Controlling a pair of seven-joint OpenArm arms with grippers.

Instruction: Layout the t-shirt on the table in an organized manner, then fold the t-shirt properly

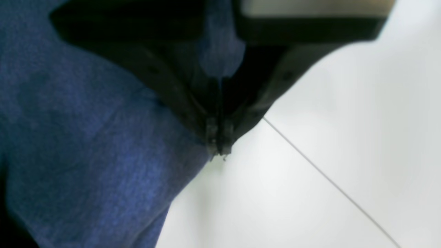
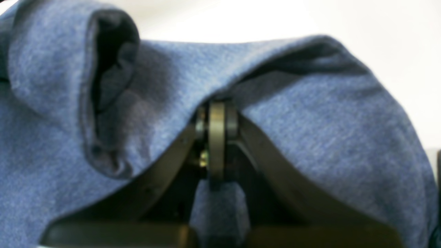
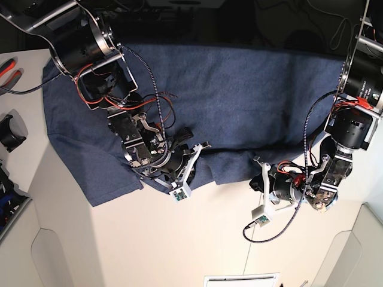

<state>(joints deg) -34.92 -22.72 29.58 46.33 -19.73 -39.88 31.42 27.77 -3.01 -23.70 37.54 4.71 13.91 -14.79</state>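
The slate-blue t-shirt [image 3: 239, 101] lies spread across the far half of the white table [image 3: 197, 239], its near hem running roughly along the middle. My right gripper [image 3: 194, 149] is at the hem left of centre. In its wrist view the right gripper [image 2: 217, 113] is shut on a raised fold of the t-shirt [image 2: 310, 113], with the fingers pressed together. My left gripper [image 3: 257, 166] is at the hem further right. Up close the left gripper [image 1: 218, 148] is shut on the edge of the t-shirt [image 1: 86, 137], just above the table [image 1: 327, 103]. No lettering shows.
A red-handled tool [image 3: 7, 69] and a black object [image 3: 9, 131] lie off the table's left edge. Raised white corner panels stand at the near left [image 3: 54, 257] and near right [image 3: 371, 239]. A thin dark seam [image 1: 327, 179] crosses the tabletop.
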